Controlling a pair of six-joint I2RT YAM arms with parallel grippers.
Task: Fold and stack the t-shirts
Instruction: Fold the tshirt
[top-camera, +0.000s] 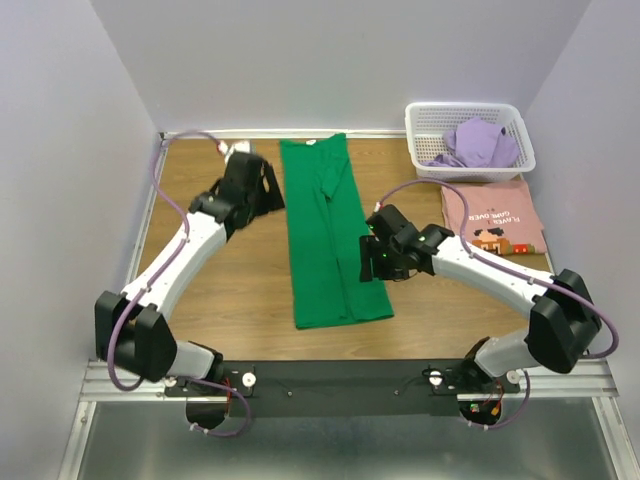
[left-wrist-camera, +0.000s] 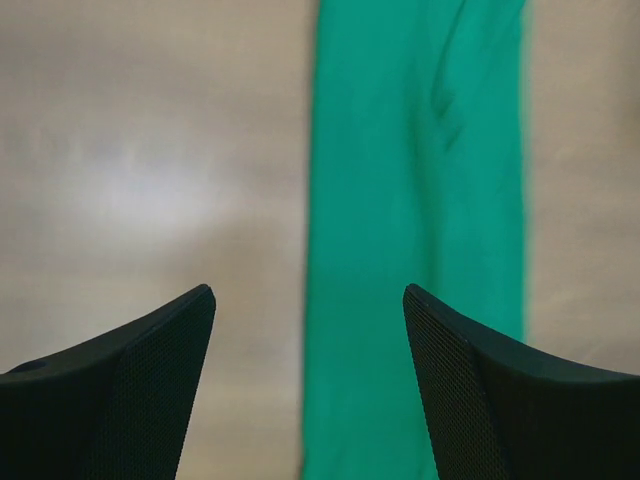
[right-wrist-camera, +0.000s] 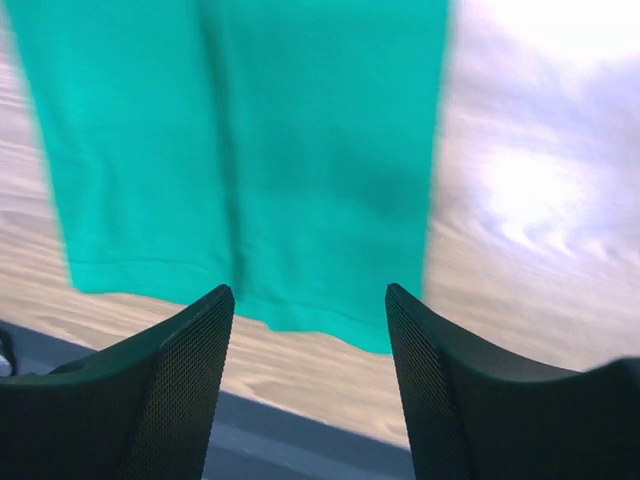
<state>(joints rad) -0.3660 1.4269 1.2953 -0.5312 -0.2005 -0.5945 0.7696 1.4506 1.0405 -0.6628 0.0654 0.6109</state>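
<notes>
A bright green t-shirt (top-camera: 325, 230) lies on the wooden table as a long narrow strip running front to back. My left gripper (top-camera: 266, 192) hovers open just left of its far half. In the left wrist view the green t-shirt (left-wrist-camera: 420, 180) fills the right side, and nothing is between the fingers of the left gripper (left-wrist-camera: 308, 300). My right gripper (top-camera: 373, 258) is open at the strip's right edge, near its front end. The right wrist view shows the hem of the green t-shirt (right-wrist-camera: 250, 150) ahead of the right gripper (right-wrist-camera: 308, 300). A dusty pink t-shirt (top-camera: 492, 215) lies folded at the right. A lavender t-shirt (top-camera: 478, 143) sits crumpled in the basket.
The white lattice basket (top-camera: 420, 128) stands at the back right corner, just behind the pink t-shirt. A black rail (top-camera: 340, 378) carrying both arm bases runs along the near edge. Grey walls close in the table on three sides.
</notes>
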